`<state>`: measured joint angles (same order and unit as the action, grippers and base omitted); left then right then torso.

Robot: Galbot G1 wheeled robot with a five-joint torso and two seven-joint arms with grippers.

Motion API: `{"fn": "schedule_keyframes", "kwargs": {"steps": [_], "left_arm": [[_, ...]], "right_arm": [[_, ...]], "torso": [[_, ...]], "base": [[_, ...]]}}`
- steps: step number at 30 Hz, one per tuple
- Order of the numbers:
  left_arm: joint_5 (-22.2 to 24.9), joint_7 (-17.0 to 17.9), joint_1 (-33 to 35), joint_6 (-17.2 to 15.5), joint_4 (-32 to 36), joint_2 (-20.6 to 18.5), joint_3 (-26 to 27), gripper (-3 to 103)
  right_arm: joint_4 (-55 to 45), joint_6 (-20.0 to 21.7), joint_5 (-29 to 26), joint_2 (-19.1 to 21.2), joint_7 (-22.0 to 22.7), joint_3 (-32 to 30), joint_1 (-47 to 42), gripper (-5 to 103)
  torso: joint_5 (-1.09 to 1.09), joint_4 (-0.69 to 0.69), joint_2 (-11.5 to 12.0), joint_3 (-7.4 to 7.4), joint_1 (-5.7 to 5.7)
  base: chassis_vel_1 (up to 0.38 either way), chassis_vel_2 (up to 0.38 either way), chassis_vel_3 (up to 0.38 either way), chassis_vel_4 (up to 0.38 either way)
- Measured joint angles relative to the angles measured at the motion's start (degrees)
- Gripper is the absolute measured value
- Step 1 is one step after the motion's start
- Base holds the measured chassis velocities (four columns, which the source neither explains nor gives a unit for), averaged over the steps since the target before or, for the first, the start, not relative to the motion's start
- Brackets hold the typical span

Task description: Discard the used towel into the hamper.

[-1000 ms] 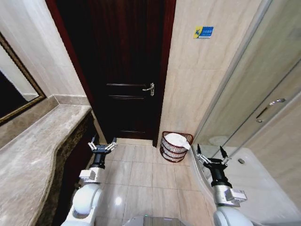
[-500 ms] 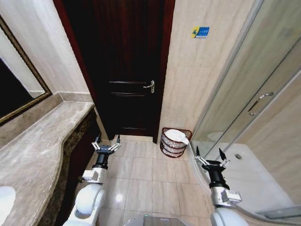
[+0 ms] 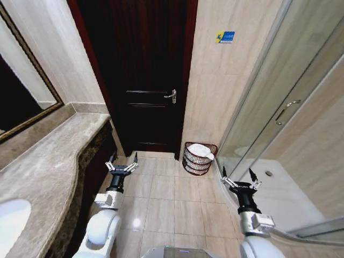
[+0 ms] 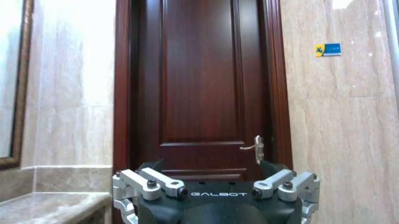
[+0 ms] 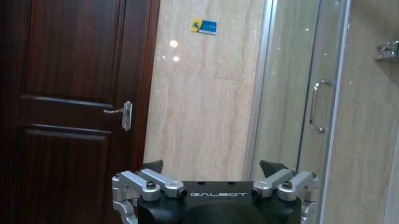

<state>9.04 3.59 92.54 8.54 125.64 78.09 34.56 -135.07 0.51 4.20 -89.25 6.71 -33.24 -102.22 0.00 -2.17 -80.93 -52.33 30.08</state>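
the small round dark red-brown wire hamper point(image 3: 200, 158) stands on the tiled floor point(image 3: 172, 193), against the beige wall just beside the dark wooden door point(image 3: 145, 80) and near the glass shower screen point(image 3: 269, 107). a white crumpled towel point(image 3: 200, 151) already lies in its mouth, one edge hanging over the rim on the shower side.

your left gripper point(image 3: 122, 164) hangs low in front of the marble counter point(image 3: 48, 172), fingers spread apart and holding nothing. your right gripper point(image 3: 237, 178) hangs by the shower base, fingers likewise spread and empty. neither is close to the hamper.

so judge this as the closing check, not a carry. look at the draped edge: it seems to rest securely, but a fold over open wire can slide out. if you decide to tuck it, use the right arm, which is nearer. come down from above, push the cloth inward, and avoid hooking a fingertip in the weave or tipping the light basket toward the door.
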Motion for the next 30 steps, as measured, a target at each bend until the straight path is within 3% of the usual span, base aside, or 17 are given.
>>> {"fn": "schedule_keyframes", "kwargs": {"steps": [11,30], "left_arm": [[2.0,-0.2,1.8,0.3,2.1,-0.9,2.3,100],[3.3,-0.6,1.3,-0.1,2.0,-1.1,2.7,100]], "right_arm": [[-0.7,-2.3,0.9,-0.2,2.7,2.4,-2.1,100],[-1.6,-4.5,0.9,-0.2,2.9,2.2,-4.5,100]], "torso": [[-0.01,0.01,0.0,0.01,0.0],[0.0,0.01,0.0,0.0,0.0]], "base": [[0.099,-0.102,-0.103,0.095],[0.101,-0.096,-0.096,0.098]]}}
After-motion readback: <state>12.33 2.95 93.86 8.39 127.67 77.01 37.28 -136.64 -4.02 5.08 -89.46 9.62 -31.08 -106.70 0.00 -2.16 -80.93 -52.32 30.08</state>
